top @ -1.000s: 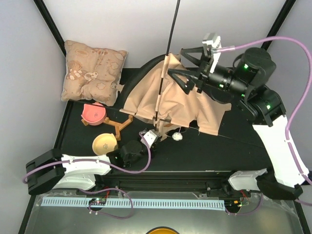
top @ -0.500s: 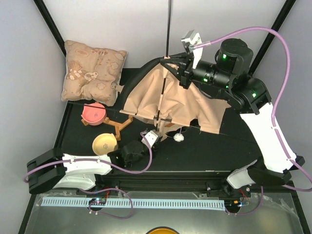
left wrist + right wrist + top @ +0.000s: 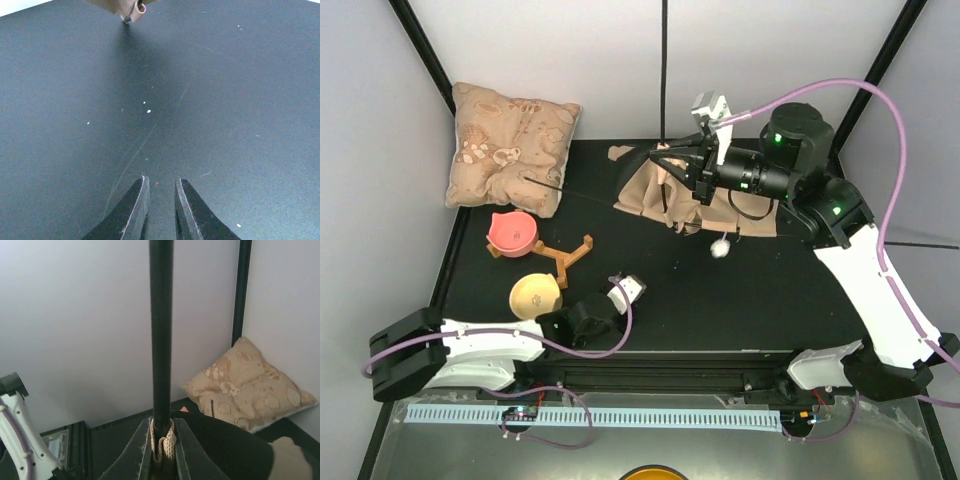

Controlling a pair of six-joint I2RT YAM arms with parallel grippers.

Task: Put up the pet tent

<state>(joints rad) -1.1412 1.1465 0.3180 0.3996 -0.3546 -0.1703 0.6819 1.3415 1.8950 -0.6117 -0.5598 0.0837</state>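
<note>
The pet tent (image 3: 745,205) is a bunch of tan fabric with black lining, hanging at the back of the table under my right gripper (image 3: 672,163). That gripper (image 3: 162,427) is shut on a black tent pole (image 3: 161,330) together with a cream cord loop; the pole (image 3: 665,80) rises straight up. A second thin pole (image 3: 545,183) sticks out left toward the cushion. A white pom-pom (image 3: 721,247) dangles below the fabric. My left gripper (image 3: 632,286) is low over the bare mat, apart from the tent. Its fingers (image 3: 161,182) stand narrowly open with nothing between them. A tent corner (image 3: 131,6) shows far ahead.
A puffy beige patterned cushion (image 3: 510,145) lies at the back left, also in the right wrist view (image 3: 250,390). A pink bowl (image 3: 513,232), a yellow bowl (image 3: 535,293) and a wooden stand (image 3: 568,255) sit at the left. Black frame posts (image 3: 420,50) stand at the back corners.
The right gripper closed on the pole and drew the tent up and back to the right. The left gripper let go of the pole and now sits back over bare mat.
</note>
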